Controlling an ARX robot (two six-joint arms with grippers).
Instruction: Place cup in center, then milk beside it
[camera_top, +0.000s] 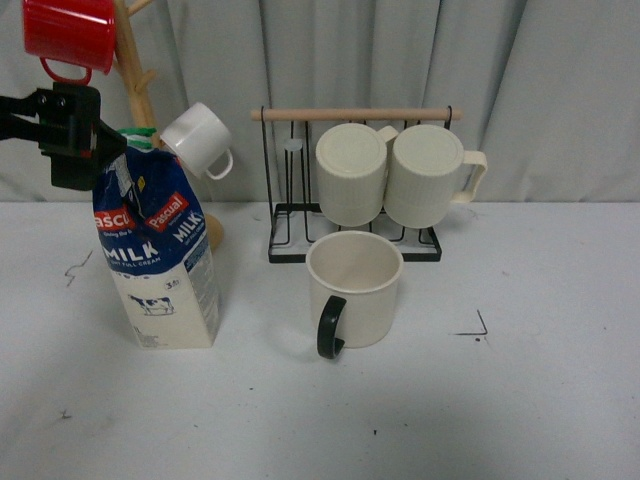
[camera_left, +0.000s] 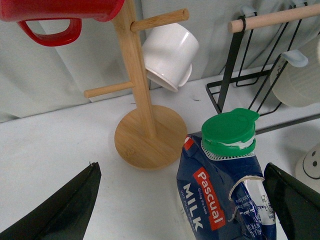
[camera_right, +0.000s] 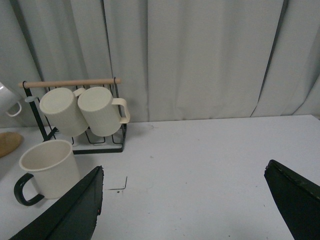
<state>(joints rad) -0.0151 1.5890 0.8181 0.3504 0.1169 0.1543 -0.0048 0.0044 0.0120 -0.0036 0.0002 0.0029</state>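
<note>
The milk (camera_top: 160, 265) stands on the desk (camera_top: 430, 420) at the left of the frame, its top between the parted jaws of the left gripper (camera_left: 181, 169), seemingly untouched. The cup (camera_top: 353, 290) sits mid-frame. The jaws of the right gripper (camera_right: 183, 172) are wide apart.

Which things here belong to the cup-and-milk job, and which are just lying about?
Job: black-handled cup, milk carton, black corner mark right of the center.

Lying about: red mug, small white cup, wooden mug tree, two ribbed cream mugs, wire rack.
</note>
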